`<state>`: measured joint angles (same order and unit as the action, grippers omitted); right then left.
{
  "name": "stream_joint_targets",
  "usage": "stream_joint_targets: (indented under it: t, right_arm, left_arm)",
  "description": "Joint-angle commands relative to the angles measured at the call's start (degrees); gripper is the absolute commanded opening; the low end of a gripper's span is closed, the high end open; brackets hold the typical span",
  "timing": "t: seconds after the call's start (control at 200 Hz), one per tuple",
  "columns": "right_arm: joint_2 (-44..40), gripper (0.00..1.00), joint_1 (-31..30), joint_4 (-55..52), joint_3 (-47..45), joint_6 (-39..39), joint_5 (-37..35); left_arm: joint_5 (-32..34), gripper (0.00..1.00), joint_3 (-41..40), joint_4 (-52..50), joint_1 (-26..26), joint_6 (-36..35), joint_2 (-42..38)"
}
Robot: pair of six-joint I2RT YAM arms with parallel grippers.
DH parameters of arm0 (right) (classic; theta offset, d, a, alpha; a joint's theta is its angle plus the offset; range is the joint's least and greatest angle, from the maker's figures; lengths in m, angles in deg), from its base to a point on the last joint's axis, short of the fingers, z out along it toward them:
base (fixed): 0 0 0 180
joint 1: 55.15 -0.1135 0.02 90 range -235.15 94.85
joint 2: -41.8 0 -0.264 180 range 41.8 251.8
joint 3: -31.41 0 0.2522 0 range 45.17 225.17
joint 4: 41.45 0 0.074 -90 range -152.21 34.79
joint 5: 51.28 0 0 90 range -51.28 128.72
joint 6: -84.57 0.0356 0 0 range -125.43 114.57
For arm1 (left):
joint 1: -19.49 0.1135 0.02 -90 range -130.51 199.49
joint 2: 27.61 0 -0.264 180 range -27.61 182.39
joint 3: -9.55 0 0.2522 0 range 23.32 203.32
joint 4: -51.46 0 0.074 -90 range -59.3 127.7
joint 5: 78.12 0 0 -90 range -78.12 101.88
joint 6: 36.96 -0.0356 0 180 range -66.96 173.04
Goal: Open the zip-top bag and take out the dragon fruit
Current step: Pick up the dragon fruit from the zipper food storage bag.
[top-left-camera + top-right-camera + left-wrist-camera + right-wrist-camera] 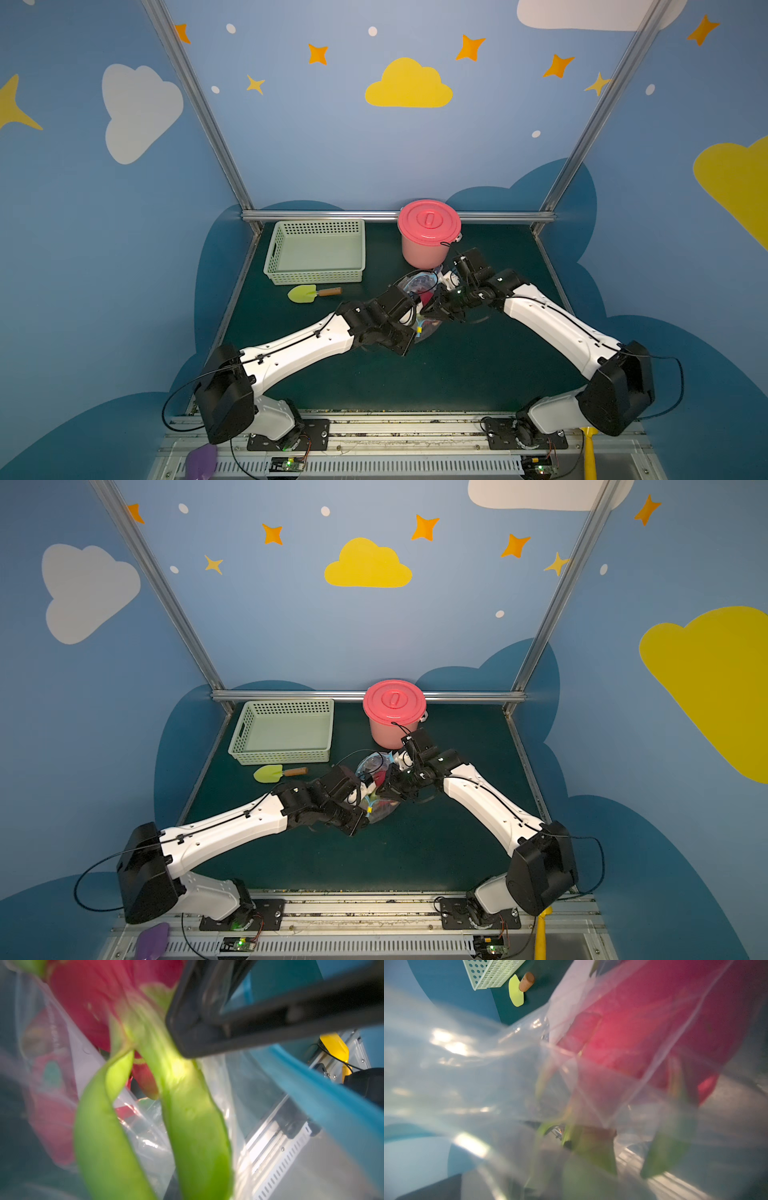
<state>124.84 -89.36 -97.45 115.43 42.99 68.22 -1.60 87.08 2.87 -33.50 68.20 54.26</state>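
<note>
Plainly the bag [415, 283] sits crumpled between our left hand [415, 311] and right hand [434, 306], the dragon fruit [87, 1001] inside it. We judge the film light, limp and slippery, the fruit firm and heavier: hold its red body, not the soft green scales. Whether either hand is clamped, we cannot tell.
</note>
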Motion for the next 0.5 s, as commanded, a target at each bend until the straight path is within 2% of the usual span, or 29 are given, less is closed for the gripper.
stream_joint_targets:
  t: [0.0, 0.1, 0.2, 0.38, 0.405, 0.466, 0.496]
  right_arm:
    - [-0.5, 0.17, 0.5, -5.1, 2.6, -4.5, -6.3]
    - [-0.8, 0.21, -0.1, -6.4, 3.7, -7.8, -9.1]
    - [-1.8, 0.27, -0.9, -3.3, 2.0, -9.5, -12.0]
    - [-1.1, 0.27, -1.3, -0.3, -0.4, -8.7, -13.5]
    - [-1.1, 0.31, -1.4, -0.6, -0.3, -8.8, -14.1]
    - [-0.9, 0.47, -1.5, -2.6, 0.8, -9.4, -16.3]
    - [-0.9, 0.49, -1.6, -3.7, 1.4, -9.9, -17.8]
  left_arm:
    - [-2.4, 0.13, -1.3, -1.1, -0.1, -0.7, -1.5]
    - [-2.9, 0.13, -1.7, -1.0, 0.0, -0.5, -1.9]
    - [-3.7, 0.13, -1.5, -0.6, 0.0, -0.3, -1.2]
    - [-4.8, 0.12, 0.4, -0.5, -0.1, 0.0, 0.8]
    - [-4.9, 0.12, 0.6, -0.7, -0.1, -0.1, 0.9]
    - [-4.7, 0.12, 0.6, -1.0, 0.0, -0.2, 0.9]
    - [-4.5, 0.12, 0.5, -1.2, -0.1, -0.3, 0.7]
